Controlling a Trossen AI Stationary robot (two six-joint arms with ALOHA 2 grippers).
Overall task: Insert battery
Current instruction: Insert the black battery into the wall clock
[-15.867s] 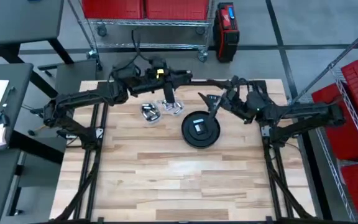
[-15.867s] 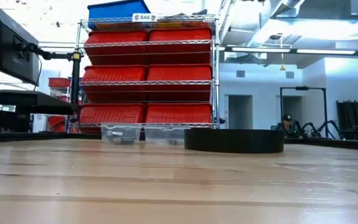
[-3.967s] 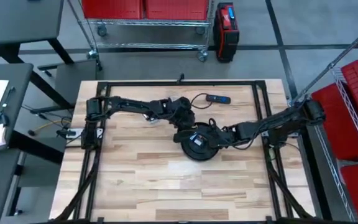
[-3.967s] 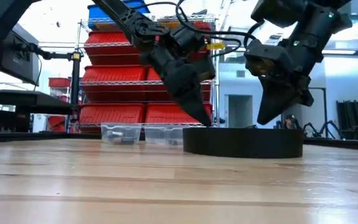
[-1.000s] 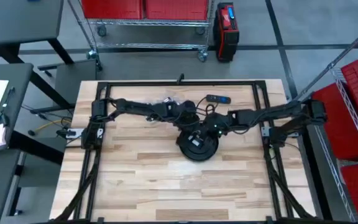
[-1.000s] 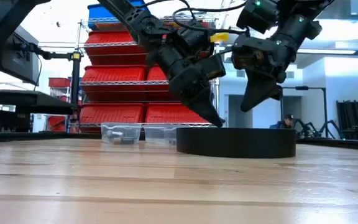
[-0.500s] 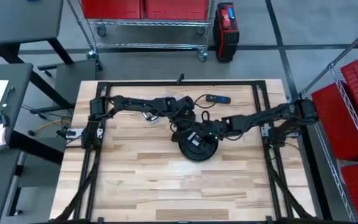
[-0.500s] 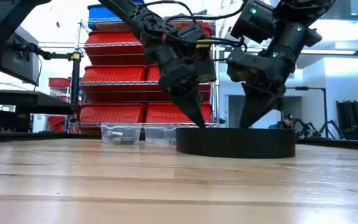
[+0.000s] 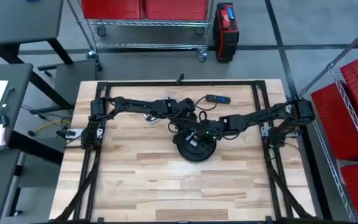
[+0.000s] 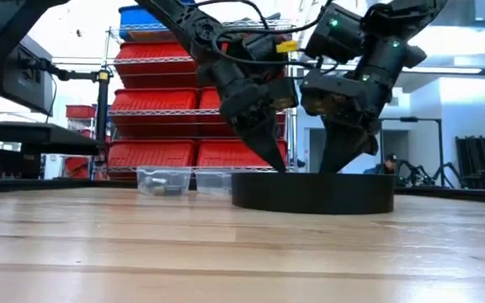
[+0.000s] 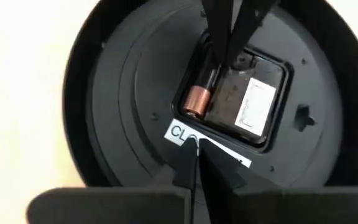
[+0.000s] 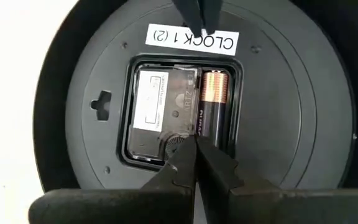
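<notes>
So we had the black round clock [image 9: 196, 148] lying face down near the middle of the wooden table [image 9: 148, 186], back side up. The battery [image 12: 215, 106] was sitting in the slot of the square movement box [image 12: 166, 115], across from the little paper sticker, copper end toward the white "CLOCK 1 (2)" label [image 12: 192, 38].

Our left gripper [image 11: 194, 155] was clenched with nothing in it, tips pressed down on that label at the edge of the box. Our right gripper [image 12: 194, 144] was pinched closed too and held nothing, its tips touching the box at the battery's dark end.

From table level both grippers came down onto the clock from above, close together. Two small clear bins [image 10: 165, 180] sat behind it.
</notes>
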